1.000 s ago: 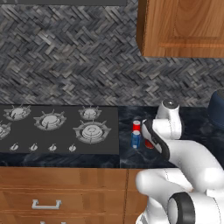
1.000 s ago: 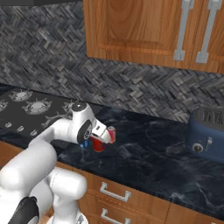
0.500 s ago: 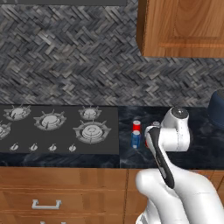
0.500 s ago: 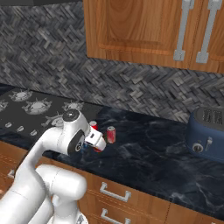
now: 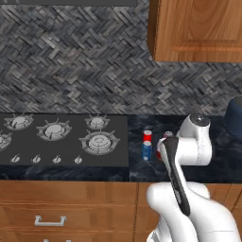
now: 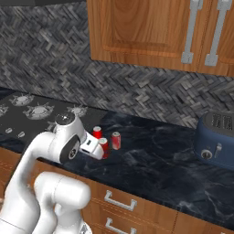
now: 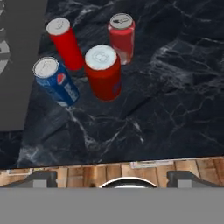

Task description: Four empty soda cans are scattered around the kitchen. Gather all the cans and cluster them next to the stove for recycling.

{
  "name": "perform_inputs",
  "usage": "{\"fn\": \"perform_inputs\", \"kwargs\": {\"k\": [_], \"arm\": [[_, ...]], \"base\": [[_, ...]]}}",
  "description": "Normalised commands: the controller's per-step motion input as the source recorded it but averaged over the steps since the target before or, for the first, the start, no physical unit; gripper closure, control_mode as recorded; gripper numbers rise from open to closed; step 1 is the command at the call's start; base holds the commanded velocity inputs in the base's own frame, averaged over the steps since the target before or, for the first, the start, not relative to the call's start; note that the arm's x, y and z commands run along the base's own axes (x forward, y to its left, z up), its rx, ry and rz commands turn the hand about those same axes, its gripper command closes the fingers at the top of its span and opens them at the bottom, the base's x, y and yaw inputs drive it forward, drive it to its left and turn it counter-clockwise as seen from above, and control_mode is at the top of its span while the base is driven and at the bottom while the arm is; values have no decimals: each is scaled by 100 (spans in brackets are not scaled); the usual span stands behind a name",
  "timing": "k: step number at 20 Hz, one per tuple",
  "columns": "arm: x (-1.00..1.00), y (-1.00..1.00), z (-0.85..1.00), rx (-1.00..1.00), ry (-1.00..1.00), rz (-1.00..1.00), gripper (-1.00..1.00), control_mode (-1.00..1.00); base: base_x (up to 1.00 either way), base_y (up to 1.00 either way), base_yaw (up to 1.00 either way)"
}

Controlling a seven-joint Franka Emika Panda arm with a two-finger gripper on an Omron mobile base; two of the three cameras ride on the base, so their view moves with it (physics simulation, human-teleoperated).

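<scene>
Four soda cans stand upright in a tight cluster on the dark marble counter, just right of the stove [image 5: 47, 152] [image 7: 17, 87]. In the hand view they are a blue can [image 7: 56, 82] nearest the stove edge, a red can [image 7: 65, 43] behind it, a red can [image 7: 104, 72] in the middle, and a paler red can [image 7: 122, 37] at the far right. The left base view shows a red can [image 5: 148, 137] and the blue can [image 5: 147, 151]. My gripper [image 7: 113, 180] [image 6: 97, 149] is open and holds nothing, drawn back from the cans over the counter's front edge.
A dark blue toaster [image 6: 217, 139] [image 5: 235, 116] sits on the counter far to the right. Wooden wall cabinets [image 6: 151, 32] hang overhead, and drawers [image 5: 47, 220] run below the counter edge. Open marble counter [image 7: 175, 87] lies right of the cans.
My hand has pulled back from the middle red can toward the counter's front edge, and the arm has folded upward. The cans have stayed where they were.
</scene>
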Motion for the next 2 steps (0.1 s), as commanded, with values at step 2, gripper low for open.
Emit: {"fn": "perform_inputs", "kwargs": {"k": [2], "arm": [[-45,23,2,-4,0,0,-100,-100]], "base": [[0,0,0]]}}
